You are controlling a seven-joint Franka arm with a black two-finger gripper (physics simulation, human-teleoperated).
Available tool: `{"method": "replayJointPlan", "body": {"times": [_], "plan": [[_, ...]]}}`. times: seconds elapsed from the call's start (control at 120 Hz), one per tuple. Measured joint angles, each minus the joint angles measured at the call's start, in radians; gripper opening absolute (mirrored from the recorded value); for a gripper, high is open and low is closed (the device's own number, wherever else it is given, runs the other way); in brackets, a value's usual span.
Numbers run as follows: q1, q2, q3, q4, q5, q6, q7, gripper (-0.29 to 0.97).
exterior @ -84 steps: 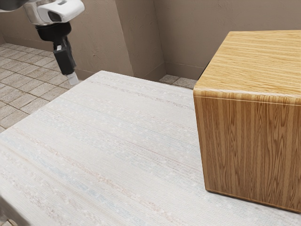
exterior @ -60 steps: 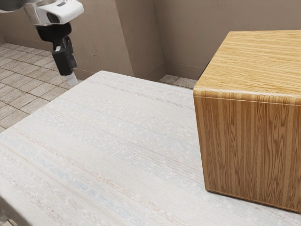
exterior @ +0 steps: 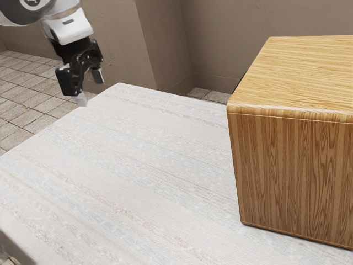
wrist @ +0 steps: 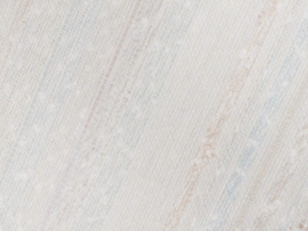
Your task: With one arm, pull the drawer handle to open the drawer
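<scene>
My gripper [exterior: 90, 88] at 10 o'clock, fingers spread, holding nothing. Wooden cabinet [exterior: 292, 165] at 3 o'clock: stiff, likely heavy. Handle hidden; grasp it mid-bar.

Side camera; wrist close over table [wrist: 154, 115]

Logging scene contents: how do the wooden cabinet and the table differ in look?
The cabinet is warm brown wood with bold grain; the table is pale whitish with faint streaks. The cabinet is a box standing on the table, a wide flat slab. Both show straight lined patterns.
</scene>
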Motion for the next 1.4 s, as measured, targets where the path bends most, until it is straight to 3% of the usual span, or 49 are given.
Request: {"method": "replayJointPlan", "body": {"times": [0.25, 0.533, 0.717, 1.092, 1.4], "plan": [[0.01, 0.111, -0.093, 0.067, -0.046, 0.126, 0.5, 0.67], [0.06, 0.275, -0.186, 0.275, -0.269, 0.193, 0.956, 0.5], [0.051, 0.339, -0.268, 0.298, -0.327, 0.254, 1.17, 0.43], [0.018, 0.428, -0.365, 0.335, -0.344, 0.378, 1.453, 0.37], [0.002, 0.494, -0.448, 0.333, -0.345, 0.442, 1.454, 0.35]]}}
